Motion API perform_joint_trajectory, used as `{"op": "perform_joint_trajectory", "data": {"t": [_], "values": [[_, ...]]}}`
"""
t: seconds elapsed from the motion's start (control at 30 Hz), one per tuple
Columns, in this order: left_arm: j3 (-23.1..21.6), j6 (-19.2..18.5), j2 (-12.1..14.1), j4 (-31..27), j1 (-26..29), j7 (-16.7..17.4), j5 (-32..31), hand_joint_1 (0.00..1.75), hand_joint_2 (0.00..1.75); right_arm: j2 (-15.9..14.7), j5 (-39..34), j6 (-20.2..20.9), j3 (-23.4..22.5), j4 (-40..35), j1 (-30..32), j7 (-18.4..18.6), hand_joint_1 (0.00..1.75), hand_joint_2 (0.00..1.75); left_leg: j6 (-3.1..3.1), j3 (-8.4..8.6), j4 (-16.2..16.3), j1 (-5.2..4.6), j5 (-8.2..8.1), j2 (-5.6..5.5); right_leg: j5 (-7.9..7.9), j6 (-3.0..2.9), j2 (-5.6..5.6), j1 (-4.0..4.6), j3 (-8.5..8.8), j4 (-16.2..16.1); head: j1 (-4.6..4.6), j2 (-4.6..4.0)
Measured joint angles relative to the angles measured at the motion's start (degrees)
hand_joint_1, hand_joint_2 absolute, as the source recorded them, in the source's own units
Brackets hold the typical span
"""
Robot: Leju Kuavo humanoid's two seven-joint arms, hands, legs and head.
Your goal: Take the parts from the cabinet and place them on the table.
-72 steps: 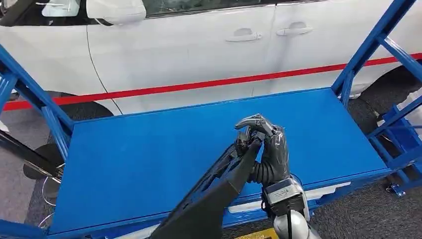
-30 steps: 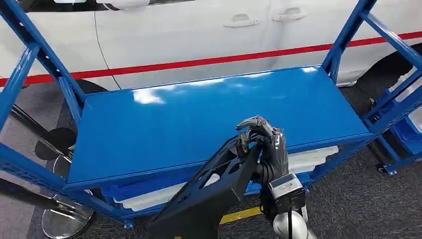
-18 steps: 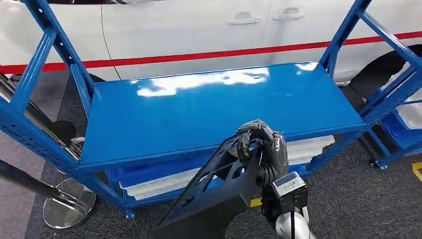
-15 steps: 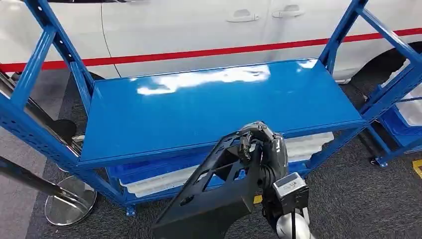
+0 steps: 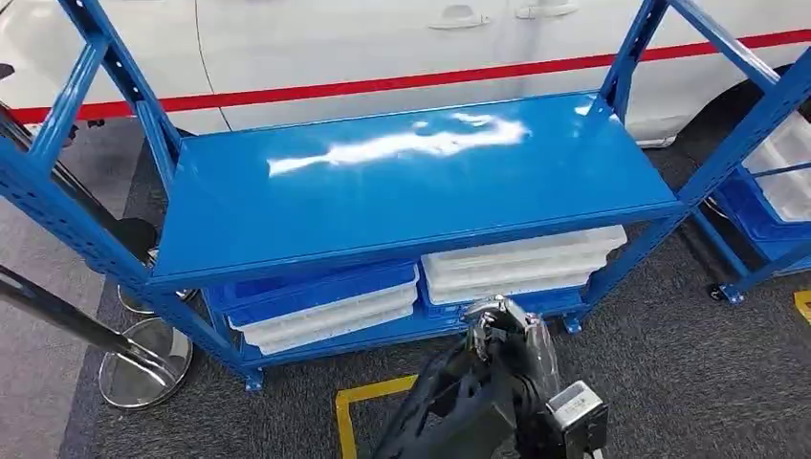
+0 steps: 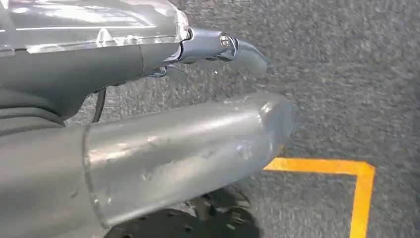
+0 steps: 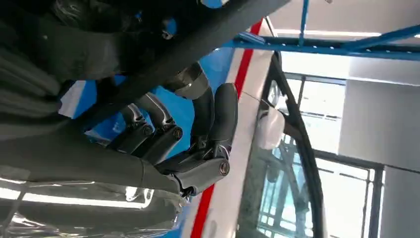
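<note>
Dark grey carpeted floor [image 5: 669, 363] marked with yellow tape [image 5: 363, 402], seen from the head view. Blue steel rack [image 5: 411, 182] standing across the middle, top shelf bare and glossy with a white reflection; lower shelf carrying stacked blue and white trays [image 5: 325, 306] on one side and white trays [image 5: 521, 263] on the other. White car [image 5: 383, 38] with a red stripe directly behind the rack. Second blue rack [image 5: 765, 182] at the right edge, holding more white trays. Round chrome stanchion base [image 5: 143, 359] with a slanting dark pole at the lower left of the head view.

Right hand [image 5: 507, 344] low in the head view, in front of the rack and above the carpet, fingers [image 7: 158, 134] curled and clamped around an edge of the black plastic part [image 5: 449, 411]. Part: dark, flat, with cut-out openings, hanging down and to the left from the grip, clear of the rack's shelves and not resting on any surface. Right wrist view: dark fingers wrapped over a black bar of the same part, blue shelf and red-striped car body beyond.

Left hand [image 6: 148, 124] in the left wrist view over carpet and a yellow tape corner [image 6: 346, 183]; thick grey thumb and one darker fingertip extended side by side with a gap between, nothing held.
</note>
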Motion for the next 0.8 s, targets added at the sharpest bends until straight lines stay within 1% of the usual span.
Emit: {"op": "perform_joint_trajectory", "data": {"t": [0.03, 0.07, 0.1, 0.13, 0.17, 0.2, 0.23, 0.27, 0.3, 0.33, 0.37, 0.4, 0.43, 0.47, 0.5, 0.53, 0.57, 0.6, 0.63, 0.67, 0.7, 0.73, 0.77, 0.8], "values": [[0.00, 0.09, 0.02, -0.17, -0.01, 0.02, 0.13, 0.00, 0.00, 0.00, -0.13, 0.00, -0.15, 0.00, 0.37, -0.15, 1.75, 1.75, 0.15, 1.69, -2.76, -0.34, -0.85, -0.08, 0.17, 0.28, 0.13, 0.25, -0.46, 0.65, 0.02, 0.00], [-0.04, 0.18, 0.00, -0.24, -0.07, 0.11, 0.31, 0.00, 0.00, 0.00, -0.42, 0.17, -0.37, 0.02, 1.03, -0.57, 1.75, 1.75, 0.33, 0.80, -2.26, -0.42, -0.76, -0.13, 0.57, 0.83, 0.05, 0.22, -0.40, 0.64, 0.02, 0.00], [-0.02, 0.33, 0.00, -0.24, -0.05, 0.13, 0.70, 0.00, 0.00, 0.00, -0.87, 0.50, -0.52, 0.02, 1.77, -1.37, 1.75, 1.75, 0.62, 0.77, -2.14, -0.60, -0.64, -0.15, 1.05, 1.19, 0.07, 0.10, -0.46, 0.44, 0.02, 0.00], [-0.02, 0.46, -0.02, -0.24, 0.05, 0.13, 0.79, 0.00, 0.00, 0.00, -1.47, 0.92, -0.61, 0.13, 2.70, -2.06, 1.75, 1.75, 1.20, 0.54, -2.29, -0.59, -0.23, -0.14, 1.56, 1.58, 0.08, 0.13, -0.47, 0.19, 0.02, 0.00], [0.00, 0.70, -0.22, -0.24, 0.15, 0.20, 1.07, 0.00, 0.00, -0.02, -2.28, 1.16, -0.77, 0.31, 3.77, -3.04, 1.75, 1.75, 1.73, 0.06, -2.85, 0.00, 0.68, 0.07, 1.54, 1.88, 0.31, 0.23, -0.81, 0.43, 0.02, 0.00], [0.00, 0.98, -0.22, -0.24, -0.01, 0.24, 1.40, 0.00, 0.00, -0.04, -3.18, 1.16, -0.96, 0.55, 5.11, -4.15, 1.75, 1.75, 2.23, -0.69, -2.85, 0.03, 1.35, 0.20, -0.75, 2.25, 0.64, 0.01, -1.38, 1.40, 0.07, 0.00], [-0.02, 1.27, -0.22, -0.24, 0.03, 0.33, 1.68, 0.00, 0.00, -0.04, -4.12, 1.11, -1.12, 0.79, 6.18, -4.96, 1.75, 1.75, 2.75, -1.38, -2.84, 0.04, 1.89, 0.28, -4.12, 2.49, 0.75, -0.14, -2.23, 3.89, 0.04, 0.00], [0.02, 1.44, -0.26, -0.24, 0.18, 0.48, 2.01, 0.00, 0.00, -0.04, -5.37, 1.07, -1.37, 1.11, 7.28, -5.72, 1.75, 1.75, 2.81, -2.14, -2.83, -0.04, 2.45, 0.36, -7.84, 2.82, 0.76, -0.35, -3.28, 8.09, 0.04, 0.00], [0.02, 1.49, -0.26, -0.24, 0.30, 0.61, 2.16, 0.00, 0.00, -0.04, -6.28, 1.05, -1.60, 1.44, 8.27, -6.05, 1.75, 1.75, 2.84, -2.84, -2.79, -0.12, 2.98, 0.45, -10.28, 3.05, 0.77, -0.49, -4.19, 12.19, 0.04, 0.00], [0.02, 1.73, -0.28, -0.24, 0.35, 0.74, 2.45, 0.00, 0.00, -0.04, -7.11, 1.07, -1.81, 1.75, 9.25, -6.10, 1.75, 1.75, 2.80, -3.61, -2.66, -0.17, 3.55, 0.50, -11.24, 3.23, 0.77, -0.58, -4.73, 15.68, 0.04, 0.00], [0.02, 1.94, -0.31, -0.24, 0.34, 0.96, 2.60, 0.00, 0.00, -0.04, -7.86, 1.16, -2.05, 2.18, 10.07, -6.03, 1.75, 1.75, 2.73, -4.22, -2.50, -0.17, 4.04, 0.54, -10.43, 3.30, 0.76, -0.65, -4.32, 16.92, 0.04, 0.00], [0.00, 2.01, -0.31, -0.24, 0.34, 1.01, 2.62, 0.00, 0.00, -0.04, -8.15, 1.18, -2.25, 2.53, 10.75, -5.97, 1.75, 1.75, 2.63, -4.96, -2.31, -0.18, 4.50, 0.56, -8.59, 3.30, 0.76, -0.70, -2.77, 15.82, 0.04, 0.00], [0.02, 2.10, -0.35, -0.24, 0.36, 1.03, 2.69, 0.00, 0.00, -0.04, -8.37, 1.18, -2.36, 2.86, 11.33, -5.97, 1.75, 1.75, 2.48, -5.80, -2.09, -0.18, 4.94, 0.56, -6.22, 3.15, 0.76, -0.71, 0.22, 12.24, 0.04, 0.00], [0.02, 2.14, -0.37, -0.24, 0.35, 1.07, 2.71, 0.00, 0.00, -0.04, -8.50, 1.16, -2.51, 3.08, 11.68, -5.97, 1.75, 1.75, 2.27, -6.44, -1.88, -0.18, 5.33, 0.63, -4.79, 2.83, 0.71, -0.67, 4.02, 7.01, 0.04, 0.00], [-0.04, 2.14, -0.41, -0.24, 0.17, 1.07, 2.73, 0.00, 0.00, -0.04, -8.63, 1.18, -2.67, 3.30, 11.88, -5.94, 1.75, 1.75, 2.16, -6.62, -1.68, -0.23, 5.64, 1.14, -5.17, 2.53, -0.83, -0.50, 8.13, 1.33, 0.04, 0.00], [-0.04, 2.14, -0.52, -0.22, 0.49, 1.05, 2.75, 0.00, 0.00, -0.04, -8.63, 1.18, -2.71, 3.43, 11.84, -5.77, 1.75, 1.75, 1.83, -6.83, -1.59, -0.56, 5.88, 1.19, -6.72, 2.17, -1.75, 0.09, 10.20, -2.70, 0.07, 0.00], [-0.04, 2.14, -0.52, -0.22, 0.62, 1.05, 2.71, 0.00, 0.00, -0.02, -8.66, 1.16, -2.71, 3.58, 11.97, -5.68, 1.75, 1.75, 1.40, -6.62, -1.82, -0.47, 6.28, 1.50, -6.38, 1.62, -1.39, 0.15, 9.79, -2.43, -0.07, 0.00], [-0.02, 2.16, -0.52, -0.22, 0.59, 1.01, 2.71, 0.00, 0.00, -0.02, -8.70, 1.03, -2.71, 3.69, 12.26, -5.68, 1.75, 1.75, 1.18, -6.60, -1.93, -0.39, 6.42, 1.94, -6.38, 1.26, -1.00, 0.35, 9.50, -2.79, 0.04, 0.00], [-0.02, 2.23, -0.55, -0.22, 0.58, 1.01, 2.75, 0.00, 0.00, -0.02, -8.83, 0.90, -2.73, 3.85, 12.54, -5.57, 1.75, 1.75, 0.68, -6.50, -2.18, -0.27, 6.78, 2.39, -6.06, 0.77, -0.54, 0.46, 9.21, -2.73, -0.02, 0.00], [-0.02, 2.27, -0.57, -0.22, 0.56, 1.01, 2.75, 0.00, 0.00, -0.02, -8.90, 0.83, -2.75, 3.98, 12.89, -5.55, 1.75, 1.75, 0.14, -6.56, -2.32, -0.43, 7.12, 2.71, -5.18, 0.07, -0.10, 0.13, 8.95, -3.37, 0.00, 0.00], [-0.04, 2.30, -0.52, -0.22, 0.52, 1.01, 2.73, 0.00, 0.00, 0.00, -9.03, 0.83, -2.75, 4.17, 13.13, -5.55, 1.75, 1.75, -0.09, -7.20, -1.25, -0.12, 5.78, 1.95, -4.41, -0.33, 0.03, -0.05, 8.61, -3.62, 0.00, 0.00], [-0.04, 2.43, -0.52, -0.22, 0.47, 1.01, 2.73, 0.00, 0.00, 0.04, -9.13, 0.83, -2.75, 4.30, 13.05, -5.44, 1.75, 1.75, -0.15, -8.07, 1.00, -0.16, 2.87, 1.21, -3.89, -0.97, 0.47, -0.07, 7.95, -3.67, -0.04, 0.00], [-0.04, 2.43, -0.52, -0.22, 0.43, 1.07, 2.64, 0.00, 0.00, 0.09, -9.31, 0.83, -2.75, 4.48, 12.97, -5.20, 1.75, 1.75, -0.24, -9.22, 4.68, -0.14, -0.34, 0.75, -3.44, -1.10, 0.89, -0.02, 7.28, -3.57, -0.02, 0.00], [-0.04, 2.45, -0.52, -0.22, 0.37, 1.16, 2.56, 0.00, 0.00, 0.11, -9.42, 0.68, -2.75, 4.70, 12.98, -4.79, 1.75, 1.75, -0.34, -10.69, 9.63, -0.14, -3.34, 0.45, -2.93, -1.20, 1.36, 0.09, 6.63, -3.46, -0.02, 0.00]]}}
